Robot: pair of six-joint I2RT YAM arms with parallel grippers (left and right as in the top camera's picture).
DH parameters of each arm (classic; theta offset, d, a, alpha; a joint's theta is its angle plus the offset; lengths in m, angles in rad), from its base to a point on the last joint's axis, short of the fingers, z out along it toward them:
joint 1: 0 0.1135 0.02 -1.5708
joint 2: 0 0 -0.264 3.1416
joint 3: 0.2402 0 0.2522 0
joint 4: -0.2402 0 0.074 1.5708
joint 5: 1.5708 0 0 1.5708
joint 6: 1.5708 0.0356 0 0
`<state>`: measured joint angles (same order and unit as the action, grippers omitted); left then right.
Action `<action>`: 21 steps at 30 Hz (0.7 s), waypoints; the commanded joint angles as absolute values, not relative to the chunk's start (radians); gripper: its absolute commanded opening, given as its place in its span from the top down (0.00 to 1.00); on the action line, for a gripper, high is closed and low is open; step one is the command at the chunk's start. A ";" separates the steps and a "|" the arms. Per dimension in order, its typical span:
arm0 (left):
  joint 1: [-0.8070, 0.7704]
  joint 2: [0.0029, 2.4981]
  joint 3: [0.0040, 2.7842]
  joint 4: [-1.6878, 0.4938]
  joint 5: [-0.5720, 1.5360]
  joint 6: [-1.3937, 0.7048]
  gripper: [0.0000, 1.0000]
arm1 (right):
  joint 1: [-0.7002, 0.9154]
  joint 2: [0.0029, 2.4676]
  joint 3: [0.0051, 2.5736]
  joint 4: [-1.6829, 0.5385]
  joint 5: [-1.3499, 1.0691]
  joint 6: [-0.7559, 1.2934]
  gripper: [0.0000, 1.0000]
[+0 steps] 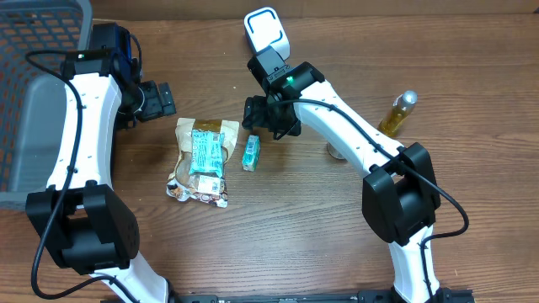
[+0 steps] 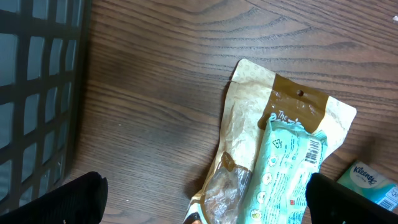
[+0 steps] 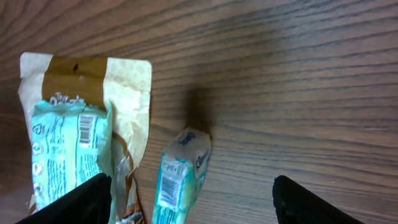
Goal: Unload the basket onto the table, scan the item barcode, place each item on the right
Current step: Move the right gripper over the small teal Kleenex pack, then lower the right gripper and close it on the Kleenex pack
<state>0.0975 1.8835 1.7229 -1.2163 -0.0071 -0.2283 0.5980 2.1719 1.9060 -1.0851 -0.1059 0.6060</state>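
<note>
My left wrist camera shows the left claw (image 2: 208,202) only as two dark fingertips (image 2: 68,199) in the bottom corners. The brown pouch (image 2: 249,118) between them runs off the bottom edge. Between the right claw (image 3: 199,199) tips, the tissue pack (image 3: 180,174) is also cut short, and its print is too blurred to read.

A robot lab bench dressed as a shop till. On the wooden table (image 1: 295,236), a scanner (image 1: 265,32) stands at twelve o'clock, a mesh basket (image 1: 38,50) at ten.
</note>
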 commanded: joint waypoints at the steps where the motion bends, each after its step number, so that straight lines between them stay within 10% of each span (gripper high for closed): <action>1: 0.090 1.877 1.721 -1.217 0.000 -0.213 0.00 | 0.601 2.157 1.897 -1.081 -0.068 0.633 0.21; 21: 0.090 1.877 1.721 -1.217 0.000 -0.213 0.01 | 0.606 2.157 1.839 -1.054 -0.182 0.688 0.11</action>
<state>0.0975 1.8835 1.7229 -1.2163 -0.0071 -0.2283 0.5983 2.1719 1.8435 -1.0657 -0.1425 0.6819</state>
